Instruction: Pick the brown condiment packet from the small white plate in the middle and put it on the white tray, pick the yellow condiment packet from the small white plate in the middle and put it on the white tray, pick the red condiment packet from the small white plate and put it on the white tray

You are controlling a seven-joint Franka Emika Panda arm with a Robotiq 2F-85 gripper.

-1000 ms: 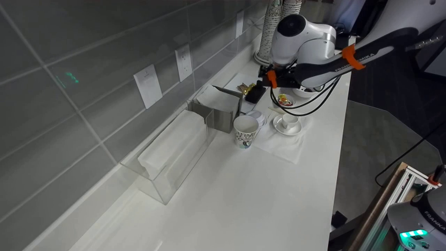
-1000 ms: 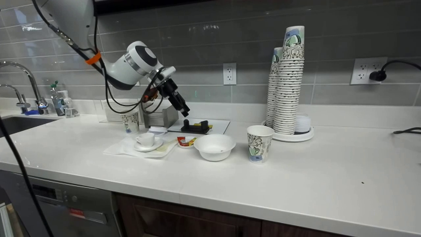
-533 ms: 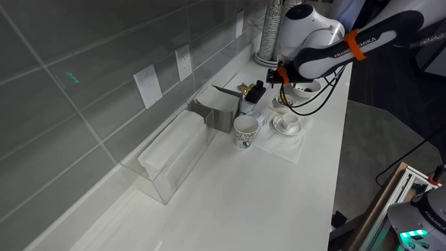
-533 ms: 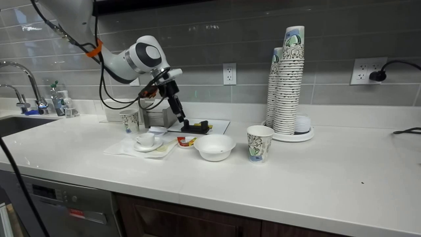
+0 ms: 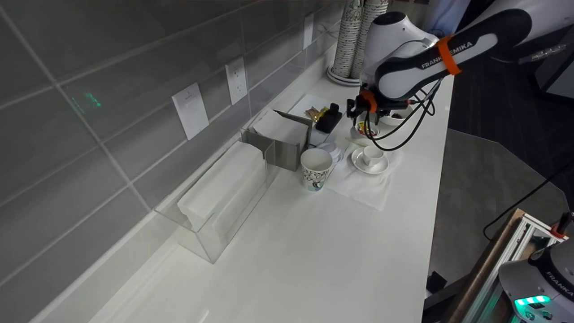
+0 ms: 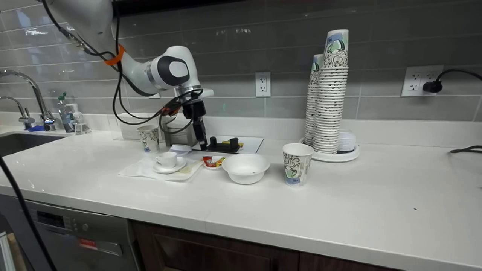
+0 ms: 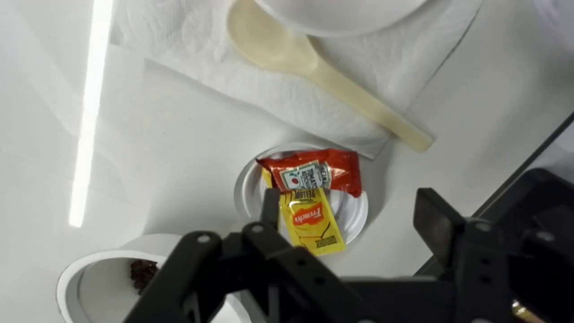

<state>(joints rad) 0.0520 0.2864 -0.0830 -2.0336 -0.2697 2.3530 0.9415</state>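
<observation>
The small white plate (image 7: 356, 224) holds the red packet (image 7: 343, 168) and a yellow packet (image 7: 309, 220); the red one overlaps the yellow. A yellow corner also shows under the red one's left end. In an exterior view the brown packet (image 5: 311, 114) and another yellow packet (image 5: 321, 115) lie on the white tray (image 5: 309, 101), beside a black holder (image 5: 329, 119). My gripper (image 7: 350, 213) is open and empty, pointing down above the plate. Its left finger (image 7: 270, 205) overlaps the plate's left part in the wrist view; the right finger (image 7: 435, 224) is beyond the plate.
A white bowl (image 6: 246, 170) with dark beans stands beside the plate. A wooden spoon (image 7: 354, 94) lies on a napkin near a cup and saucer (image 6: 167, 162). A grey napkin holder (image 5: 287, 154), paper cups (image 6: 297, 165) and a tall cup stack (image 6: 331, 109) stand around.
My gripper has moved from beside the black holder and tray over to the small plate. It is lower and more upright. The packets and dishes have not moved.
</observation>
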